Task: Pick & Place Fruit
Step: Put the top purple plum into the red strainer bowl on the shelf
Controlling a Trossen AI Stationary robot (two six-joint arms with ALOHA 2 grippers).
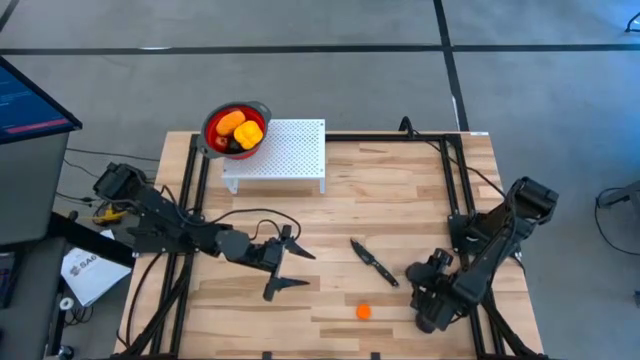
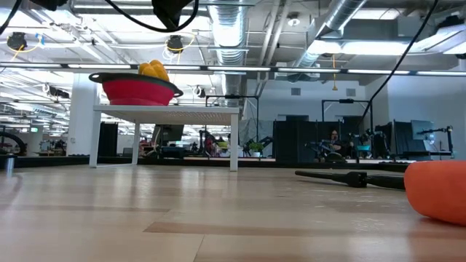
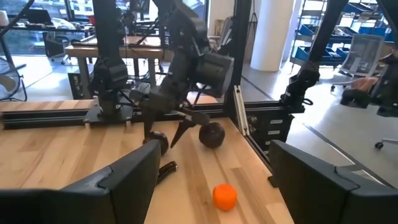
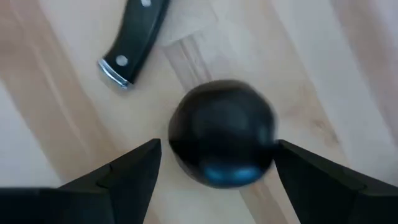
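Note:
A dark purple fruit (image 4: 222,132) lies on the wooden table next to the knife's handle. My right gripper (image 4: 217,152) points down over it, open, one finger on either side, and I see no touch. From across the table the right gripper (image 3: 165,133) shows standing over that fruit (image 3: 159,142). A small orange fruit (image 1: 363,311) lies toward the near edge. My left gripper (image 1: 305,270) hovers level at the table's left middle, open and holding nothing. Yellow and orange fruit fill the red colander (image 1: 237,128).
The black-handled knife (image 1: 373,262) lies slanted between the two grippers. The colander stands on a white perforated stand (image 1: 285,155) at the far left. Another dark round piece (image 3: 211,134) sits close to the right arm. Black frame rails (image 1: 455,180) line both sides.

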